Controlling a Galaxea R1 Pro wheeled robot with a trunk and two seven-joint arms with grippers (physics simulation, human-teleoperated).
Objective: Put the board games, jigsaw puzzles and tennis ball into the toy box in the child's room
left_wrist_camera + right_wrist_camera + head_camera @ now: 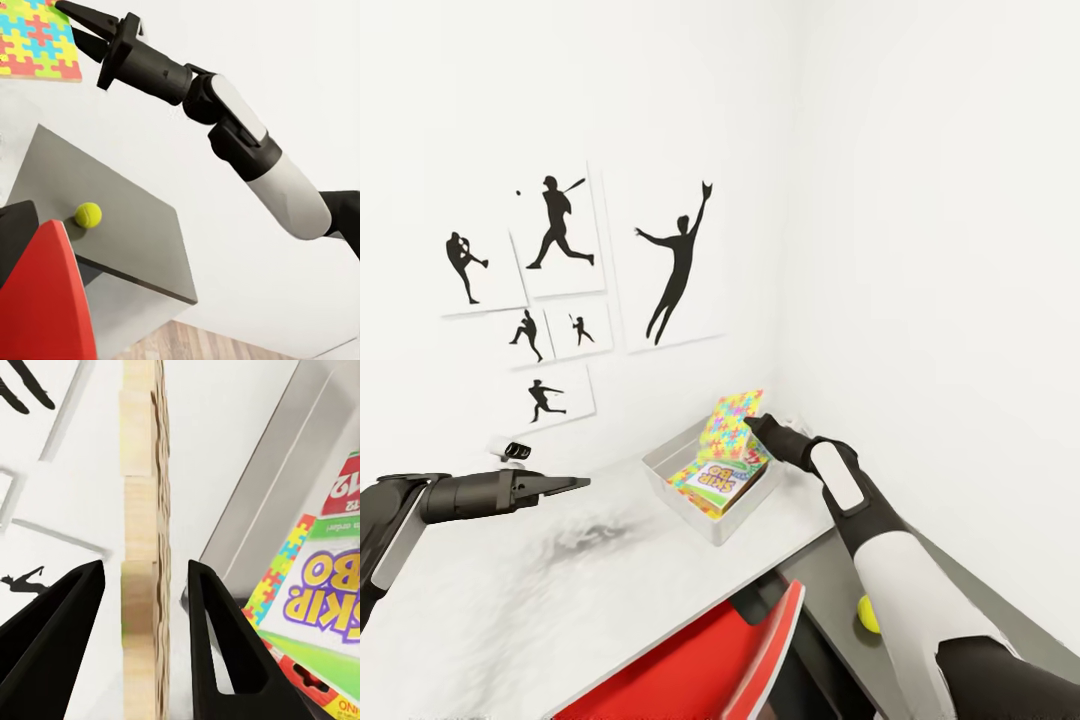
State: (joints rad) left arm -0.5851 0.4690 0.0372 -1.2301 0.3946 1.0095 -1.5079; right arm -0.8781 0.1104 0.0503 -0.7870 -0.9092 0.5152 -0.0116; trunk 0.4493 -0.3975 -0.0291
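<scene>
A multicolour jigsaw puzzle [730, 422] [34, 37] [142, 510] stands tilted on edge over the pale grey toy box [660, 468] [262, 495] at the table's far corner. My right gripper [752, 426] [71, 19] [144, 566] straddles the puzzle's edge, open, with a thin gap on each side. In the box lie the SKIP BO board game [720, 487] [330, 592] and a second jigsaw puzzle [685, 476] [277, 570] under it. The tennis ball [868, 612] [88, 215] rests on the lower dark grey side unit [830, 590] [127, 217]. My left gripper [575, 484] hovers open over the table [560, 600], left of the box.
A red and white chair [700, 660] [45, 300] is pushed under the table's front edge beside the side unit. White walls meet just behind the toy box, and black baseball-player pictures [560, 225] hang on the left wall. Wood floor [195, 341] lies below the side unit.
</scene>
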